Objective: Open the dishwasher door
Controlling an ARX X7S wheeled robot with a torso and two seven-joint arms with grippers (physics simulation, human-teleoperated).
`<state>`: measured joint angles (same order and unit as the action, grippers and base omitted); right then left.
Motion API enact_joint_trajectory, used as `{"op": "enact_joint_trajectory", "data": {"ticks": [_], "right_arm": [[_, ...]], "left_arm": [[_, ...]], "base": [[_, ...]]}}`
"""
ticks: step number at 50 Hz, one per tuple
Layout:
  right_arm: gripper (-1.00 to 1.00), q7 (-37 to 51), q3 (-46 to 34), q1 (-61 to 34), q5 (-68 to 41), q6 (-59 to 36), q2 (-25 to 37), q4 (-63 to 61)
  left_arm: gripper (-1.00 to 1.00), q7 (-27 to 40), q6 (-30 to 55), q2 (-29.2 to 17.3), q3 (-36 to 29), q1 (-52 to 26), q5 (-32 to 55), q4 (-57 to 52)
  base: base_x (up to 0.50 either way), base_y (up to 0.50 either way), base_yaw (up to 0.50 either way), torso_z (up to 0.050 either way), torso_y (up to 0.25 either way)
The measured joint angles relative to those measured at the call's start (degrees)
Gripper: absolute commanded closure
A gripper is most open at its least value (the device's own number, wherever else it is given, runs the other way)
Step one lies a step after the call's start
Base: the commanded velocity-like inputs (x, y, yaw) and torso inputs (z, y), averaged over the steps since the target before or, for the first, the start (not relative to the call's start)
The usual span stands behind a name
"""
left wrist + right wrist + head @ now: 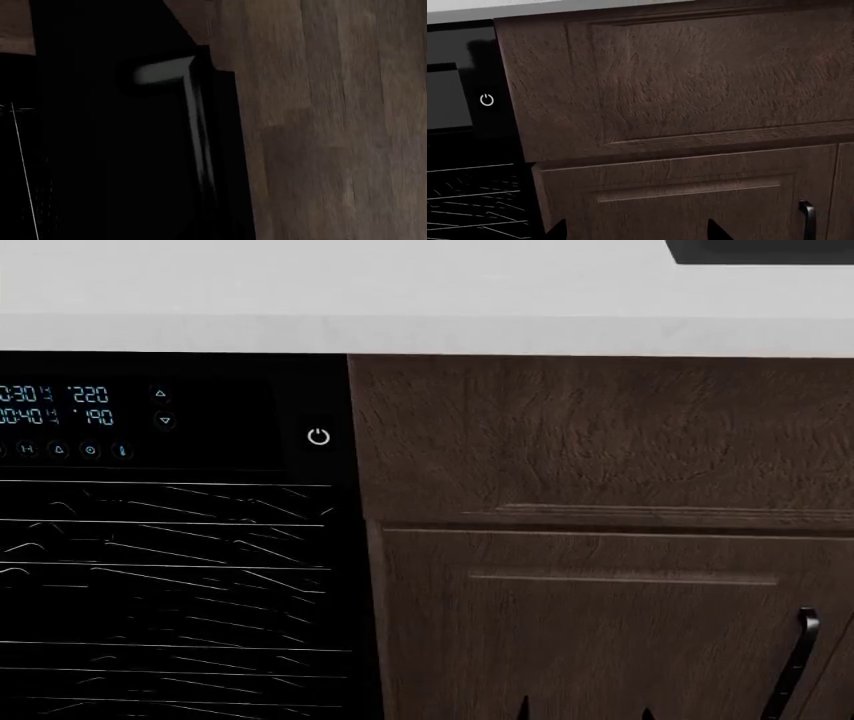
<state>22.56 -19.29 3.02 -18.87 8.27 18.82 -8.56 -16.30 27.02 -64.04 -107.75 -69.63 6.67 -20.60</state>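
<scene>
Claw tips of our right arm (pixel 583 708) show apart low before the brown cabinet (pixel 601 490), so the dishwasher door (pixel 174 590) lies off to their left, while our left claw, unseen, sits beside the door's long silver handle (pixel 197 130).

The glossy black dishwasher control panel (pixel 147 420) carries cyan digits (pixel 60 405) and a white power symbol (pixel 318 436). Below it, thin white wire lines of the rack (pixel 160 590) cross blackness. The flat countertop (pixel 334 300) is pale grey-white. The wood-grain cabinet door (pixel 601 630) is dark brown, with a black handle (pixel 798 660). The plank floor (pixel 333 125) is mid brown.
</scene>
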Motion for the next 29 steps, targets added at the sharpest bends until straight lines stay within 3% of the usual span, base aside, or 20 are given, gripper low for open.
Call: {"op": "enact_joint_trajectory", "data": {"ticks": [29], "right_arm": [[-1.0, 0.15, -0.39, -0.22, -0.27, 0.47, 0.1, 0.32]], "left_arm": [[1.0, 3.31, 1.16, -3.91, -2.53, 3.72, -0.05, -7.61]], "base": [[0.0, 0.0, 0.0, 0.0, 0.0]]}}
